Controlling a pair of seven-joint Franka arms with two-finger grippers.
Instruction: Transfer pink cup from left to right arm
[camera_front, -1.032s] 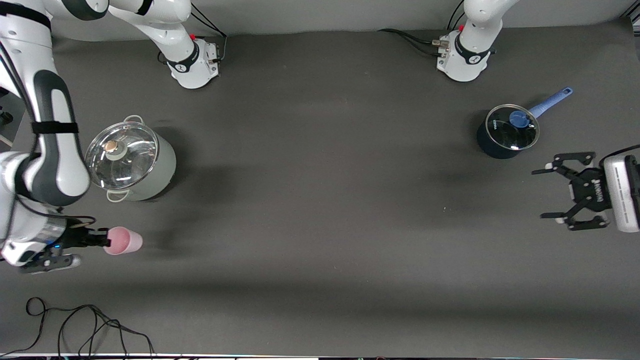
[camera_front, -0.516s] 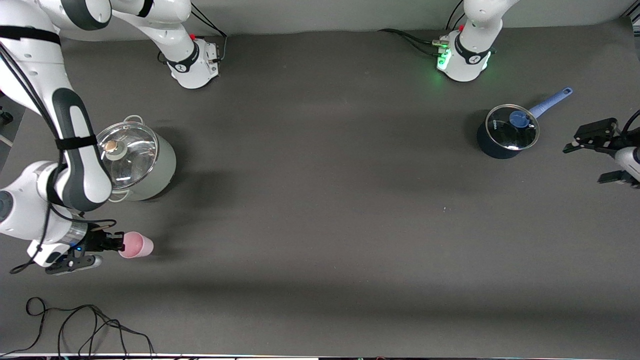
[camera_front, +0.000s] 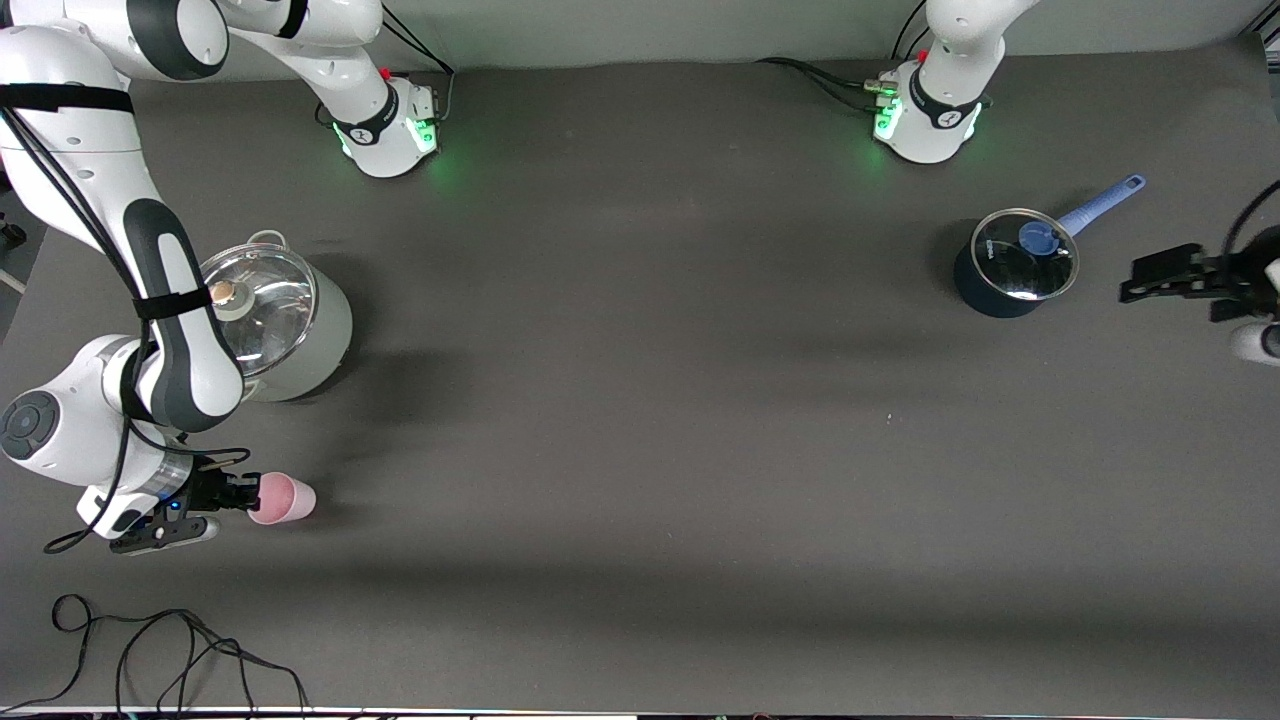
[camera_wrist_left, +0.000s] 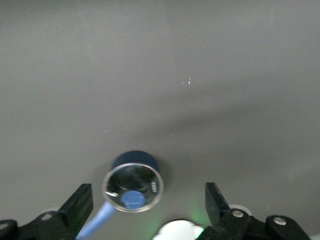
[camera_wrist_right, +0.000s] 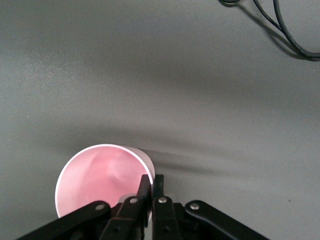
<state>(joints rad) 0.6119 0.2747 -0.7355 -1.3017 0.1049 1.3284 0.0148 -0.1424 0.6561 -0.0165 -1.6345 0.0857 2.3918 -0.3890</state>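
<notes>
Pink cup (camera_front: 283, 499) stands pinched by its rim in the right pincer (camera_front: 240, 492), fingers (camera_wrist_right: 150, 192) closed on the wall, on the bench (camera_front: 640, 450) toward the right arm's end, beside the grey lidded pot (camera_front: 275, 325). Left pincer (camera_wrist_left: 147, 205) is spread wide and empty, above the blue saucepan (camera_front: 1015, 262).

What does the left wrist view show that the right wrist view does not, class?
Only the left wrist view shows the blue saucepan with its glass lid, framed by the left gripper's open fingers. Only the right wrist view shows the pink cup, its rim pinched by the right gripper, plus a black cable. Both show the dark table.
</notes>
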